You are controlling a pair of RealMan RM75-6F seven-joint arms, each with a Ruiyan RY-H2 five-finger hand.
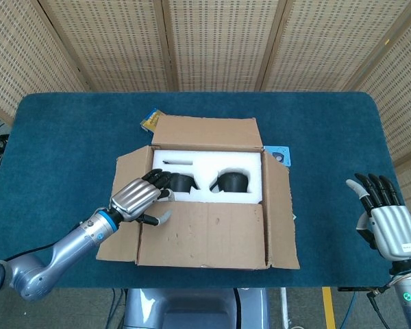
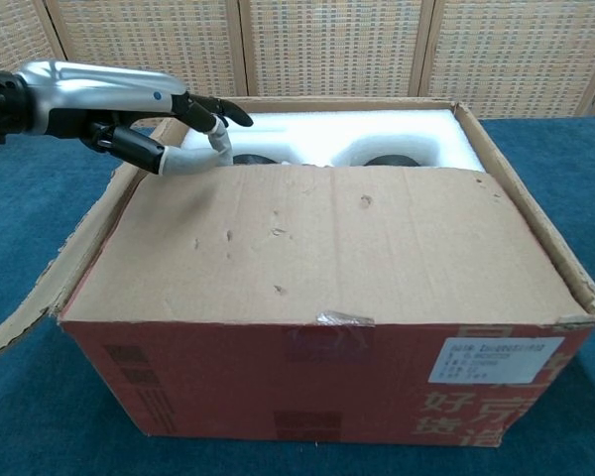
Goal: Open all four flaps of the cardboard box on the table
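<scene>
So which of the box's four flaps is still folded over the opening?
The near flap, closest to the robot, lies flat over the foam, with the left robot hand at its corner. The others stand or splay outward.

A bench (image 1: 68,137) covered in dark blue cloth filled the scene, backed by perforated tan panels (image 1: 212,41) set in wooden frames. A small yellow-and-blue item (image 1: 149,119) lay on the cloth toward the far side, partly hidden. A light blue card with a dark round mark (image 1: 279,155) lay flat further right, also partly covered.
</scene>
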